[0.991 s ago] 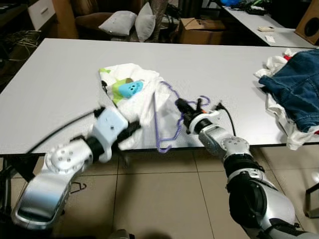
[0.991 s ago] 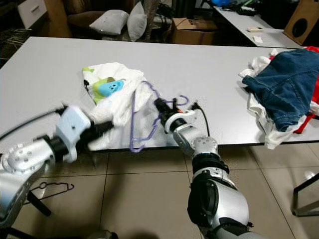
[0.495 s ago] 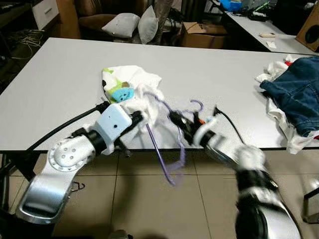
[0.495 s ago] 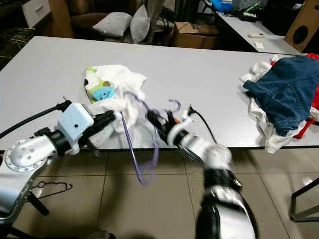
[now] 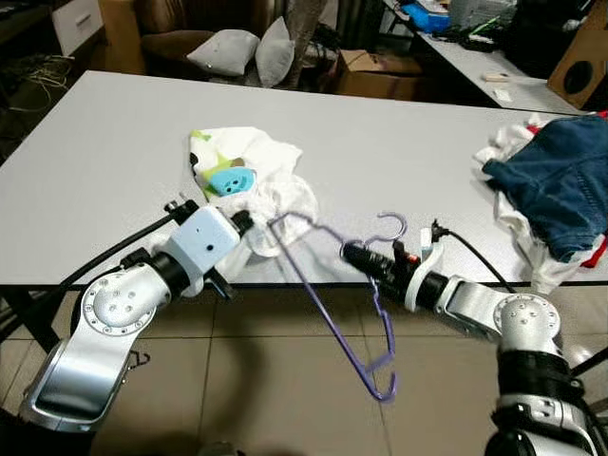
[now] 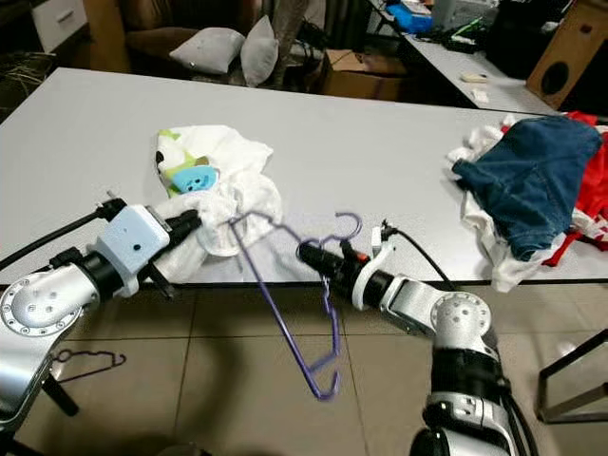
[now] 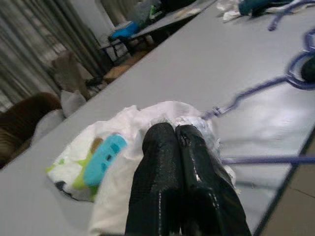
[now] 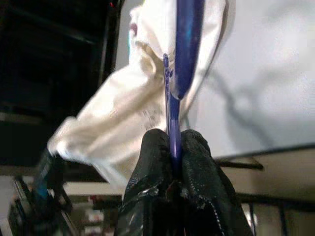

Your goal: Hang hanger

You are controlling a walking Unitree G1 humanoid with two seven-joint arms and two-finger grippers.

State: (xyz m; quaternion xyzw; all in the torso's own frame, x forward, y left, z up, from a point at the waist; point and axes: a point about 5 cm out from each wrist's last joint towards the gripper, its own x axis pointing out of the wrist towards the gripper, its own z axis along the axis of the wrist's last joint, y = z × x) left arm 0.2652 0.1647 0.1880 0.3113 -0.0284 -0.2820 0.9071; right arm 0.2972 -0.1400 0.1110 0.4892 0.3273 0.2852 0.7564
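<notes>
Purple hanger (image 5: 332, 304) held at the front edge of the grey table (image 5: 114, 152), tilted, its lower end hanging past that edge above the floor.
Right gripper (image 5: 353, 255) is clamped tight on the hanger just below its hook. Left gripper (image 5: 249, 224) is closed on the white printed garment (image 5: 261, 180), which is bunched on the table near the same edge; the hanger's upper end is seen against the cloth.

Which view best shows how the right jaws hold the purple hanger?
The right wrist view: the purple hanger runs straight between the shut jaws of the right gripper. The eye views show the whole hanger tilted off the table edge, one end against the white garment pinched by the left gripper.
</notes>
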